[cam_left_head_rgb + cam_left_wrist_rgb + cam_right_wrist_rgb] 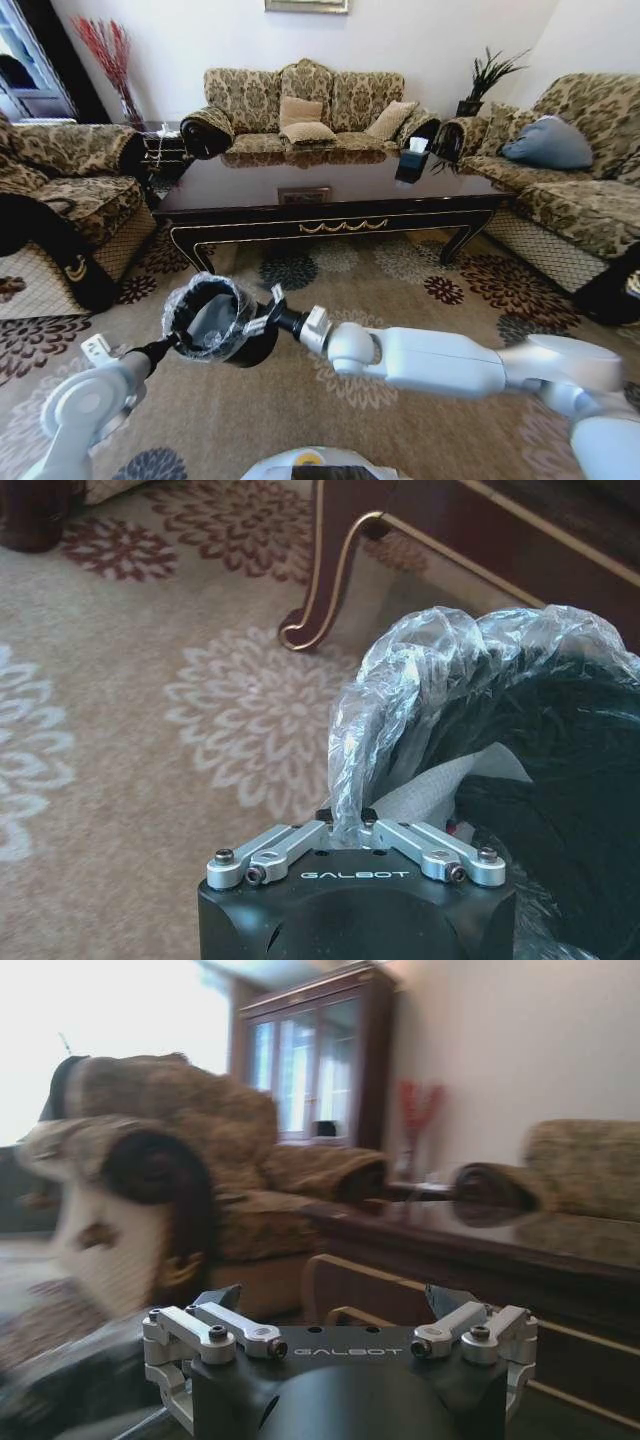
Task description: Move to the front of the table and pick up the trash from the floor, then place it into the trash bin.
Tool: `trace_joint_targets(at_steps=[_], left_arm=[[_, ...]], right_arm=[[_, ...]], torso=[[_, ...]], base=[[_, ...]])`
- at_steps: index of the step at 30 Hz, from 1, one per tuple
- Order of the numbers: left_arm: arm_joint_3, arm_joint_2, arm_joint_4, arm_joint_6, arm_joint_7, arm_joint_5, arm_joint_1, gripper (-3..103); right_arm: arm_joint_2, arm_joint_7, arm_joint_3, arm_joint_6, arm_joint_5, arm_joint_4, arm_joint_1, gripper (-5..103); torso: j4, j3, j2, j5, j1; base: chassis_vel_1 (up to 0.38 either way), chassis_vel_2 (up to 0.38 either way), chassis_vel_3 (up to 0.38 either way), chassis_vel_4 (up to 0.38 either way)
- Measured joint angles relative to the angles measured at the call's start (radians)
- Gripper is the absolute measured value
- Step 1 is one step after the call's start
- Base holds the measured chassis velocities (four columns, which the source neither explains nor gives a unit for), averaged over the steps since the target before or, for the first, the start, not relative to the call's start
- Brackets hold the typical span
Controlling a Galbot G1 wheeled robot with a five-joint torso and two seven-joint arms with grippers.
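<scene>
Currently left gripper (352,825) clamped on trash bin (212,322) liner rim; right gripper (340,1305), fingers apart, just beside the bin's opposite side.

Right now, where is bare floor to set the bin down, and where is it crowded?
Bare: the floral beige carpet between the gold-trimmed front of the glossy dark coffee table and the arms, and rightward toward the patterned sofa. Crowded: around the small black plastic-lined bin, where the left hand pinches the liner and the open right hand sits close beside.
</scene>
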State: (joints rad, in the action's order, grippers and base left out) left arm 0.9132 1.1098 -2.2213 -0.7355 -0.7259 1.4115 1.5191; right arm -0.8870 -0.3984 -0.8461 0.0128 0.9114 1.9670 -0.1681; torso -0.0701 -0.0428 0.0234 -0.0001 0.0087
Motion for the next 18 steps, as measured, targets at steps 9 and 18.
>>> trace_joint_targets(at_steps=[9,18], left_arm=[[-0.003,-0.01,0.05,0.021,-0.021,-0.076,0.025,2],[0.01,-0.005,0.137,0.039,-0.043,-0.079,0.024,2]], right_arm=[[0.023,-0.17,0.466,-0.094,0.011,-0.08,-0.279,100],[-0.012,-0.224,0.916,-0.135,-0.117,-0.12,-0.633,100]], torso=[[0.0,0.0,0.0,0.0003,0.0],[0.0001,0.0,0.0,0.0004,0.0]], base=[[0.0,0.0,0.0,0.0],[0.0,0.0,0.0,0.0]])
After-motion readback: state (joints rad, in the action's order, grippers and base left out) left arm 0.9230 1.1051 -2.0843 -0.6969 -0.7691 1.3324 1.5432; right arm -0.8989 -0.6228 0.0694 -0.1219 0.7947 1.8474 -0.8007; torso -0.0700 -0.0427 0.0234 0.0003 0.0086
